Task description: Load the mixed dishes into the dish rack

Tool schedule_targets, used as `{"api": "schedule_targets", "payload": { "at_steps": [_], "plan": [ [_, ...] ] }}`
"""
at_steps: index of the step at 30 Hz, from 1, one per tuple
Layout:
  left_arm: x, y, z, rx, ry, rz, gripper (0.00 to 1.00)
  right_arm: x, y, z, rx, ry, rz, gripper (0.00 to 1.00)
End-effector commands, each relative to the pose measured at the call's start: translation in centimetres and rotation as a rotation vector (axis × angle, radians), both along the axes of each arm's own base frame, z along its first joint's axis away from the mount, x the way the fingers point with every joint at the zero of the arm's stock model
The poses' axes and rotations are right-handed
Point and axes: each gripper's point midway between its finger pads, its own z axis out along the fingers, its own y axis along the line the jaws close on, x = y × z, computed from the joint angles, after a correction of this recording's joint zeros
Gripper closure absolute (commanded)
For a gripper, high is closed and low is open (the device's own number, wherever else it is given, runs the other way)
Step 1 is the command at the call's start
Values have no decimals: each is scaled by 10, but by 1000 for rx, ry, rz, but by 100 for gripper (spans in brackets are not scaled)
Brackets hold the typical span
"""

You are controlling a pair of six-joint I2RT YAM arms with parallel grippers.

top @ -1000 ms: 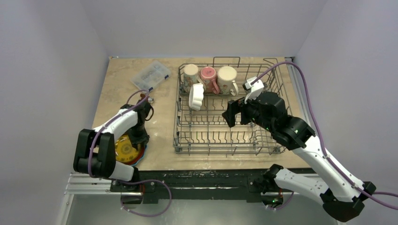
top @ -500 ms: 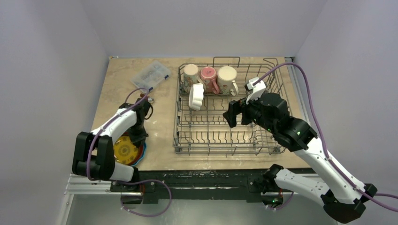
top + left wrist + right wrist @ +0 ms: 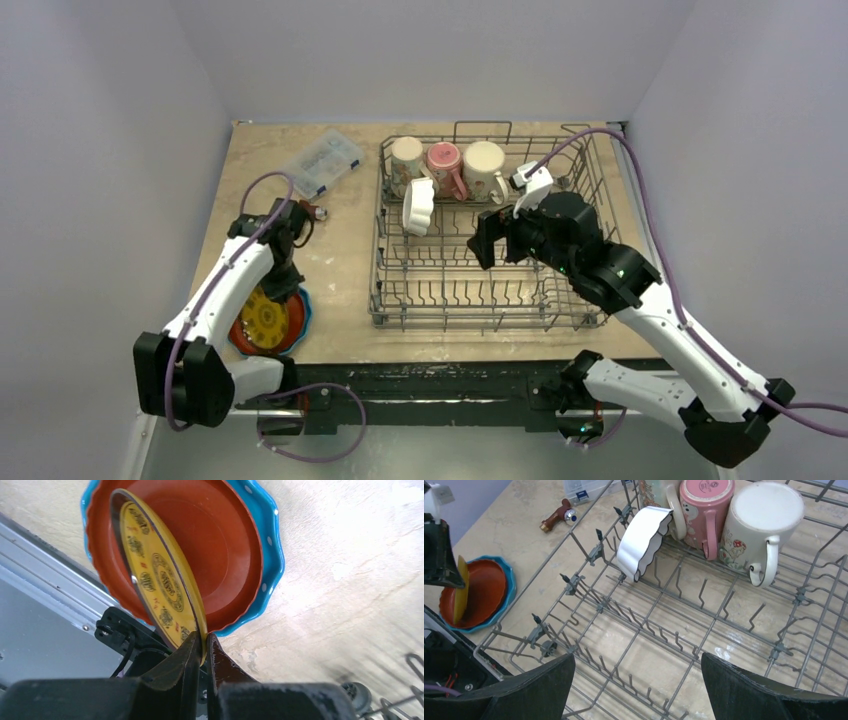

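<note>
Left wrist view: the yellow plate (image 3: 160, 585) stands tilted on edge, its rim pinched in the nearly closed left tool (image 3: 203, 642). Beneath it the orange plate (image 3: 215, 555) nests in the blue plate (image 3: 272, 555) on the table (image 3: 350, 555). The right tool (image 3: 638, 660) gapes wide and empty above the rack (image 3: 596, 550), which holds three mugs (image 3: 704, 505) and the bowl (image 3: 641, 540).

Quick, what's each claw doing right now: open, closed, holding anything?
Left claw: closed on the rim of the yellow plate.
Right claw: open, holding nothing.
</note>
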Motion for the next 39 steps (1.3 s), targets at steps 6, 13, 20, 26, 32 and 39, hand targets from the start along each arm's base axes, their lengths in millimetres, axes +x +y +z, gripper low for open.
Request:
{"api": "schedule_targets", "payload": {
  "at_steps": [6,13,20,26,32,39],
  "plan": [
    [-10,11,60,19,-181,99,100,11,22,10,24,-17,61,1],
    [-10,3,94,-50,-283,107,100,14,28,6,18,2,72,1],
    [19,-30,174,-276,-588,61,100,18,39,6,34,30,86,1],
    [43,-69,253,-523,-841,-17,100,21,44,15,120,53,40,1],
    [59,-126,337,-894,-1102,-198,100,23,38,48,387,88,-115,1],
    [55,-178,420,-1270,-1265,-409,100,16,61,92,716,259,52,1]
  ]
}}
